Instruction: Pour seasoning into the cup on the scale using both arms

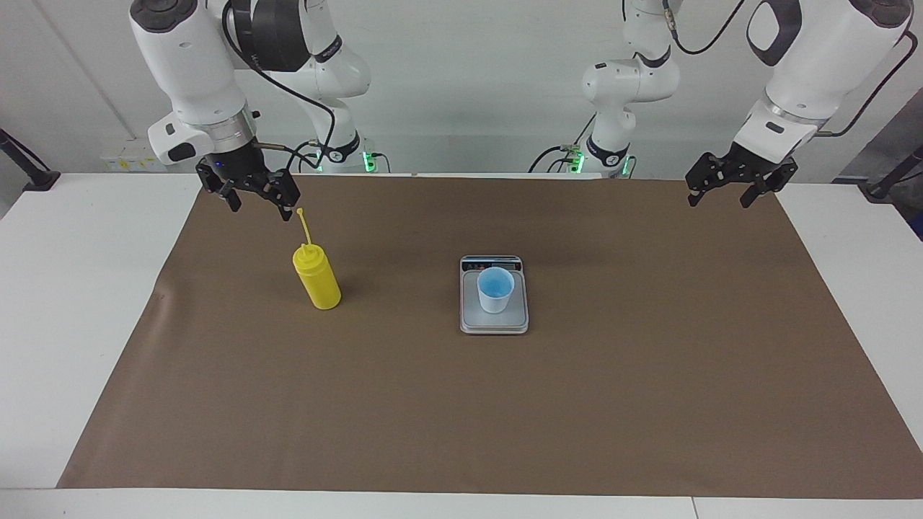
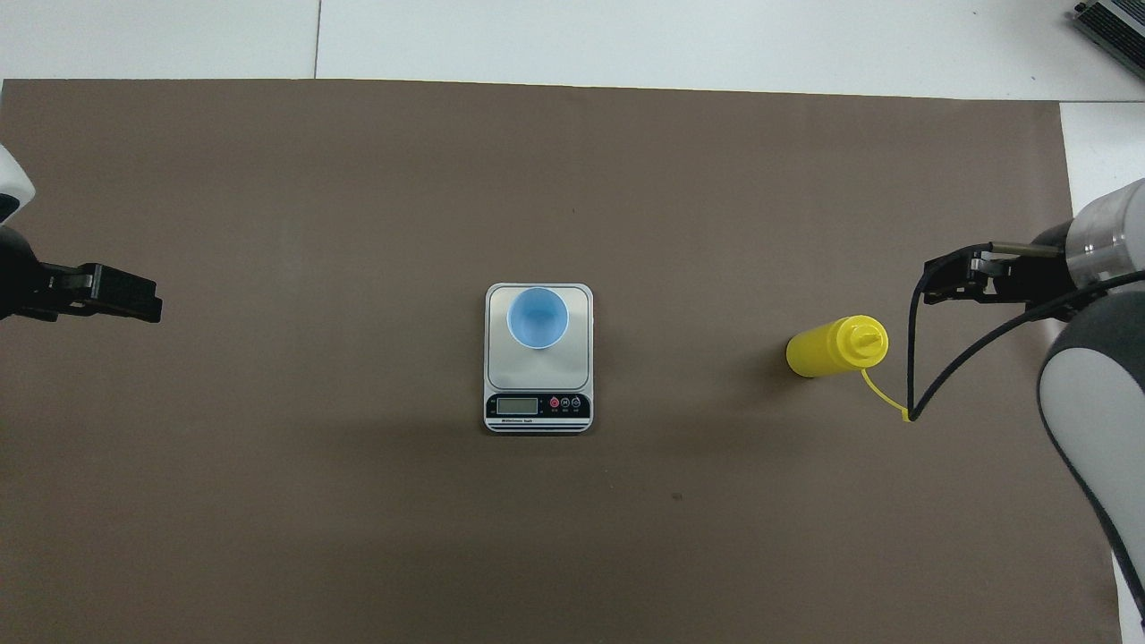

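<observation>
The yellow seasoning bottle [image 1: 317, 279] stands upright on the brown mat toward the right arm's end of the table, its cap strap [image 1: 306, 228] sticking up free. It also shows in the overhead view [image 2: 827, 349]. My right gripper [image 1: 261, 205] is open and empty, in the air just beside the strap's tip, apart from the bottle; it also shows in the overhead view [image 2: 937, 286]. The light blue cup [image 1: 495, 288] [image 2: 537, 317] stands on the grey scale [image 1: 494, 323] [image 2: 538, 380] at mid-table. My left gripper [image 1: 721, 200] [image 2: 148, 309] waits open over the mat's edge.
The brown mat [image 1: 461, 411] covers most of the white table [image 1: 79, 288]. A black cable [image 2: 930, 376] from the right arm hangs over the strap in the overhead view. A grey device [image 2: 1111, 22] lies at the table's farthest corner.
</observation>
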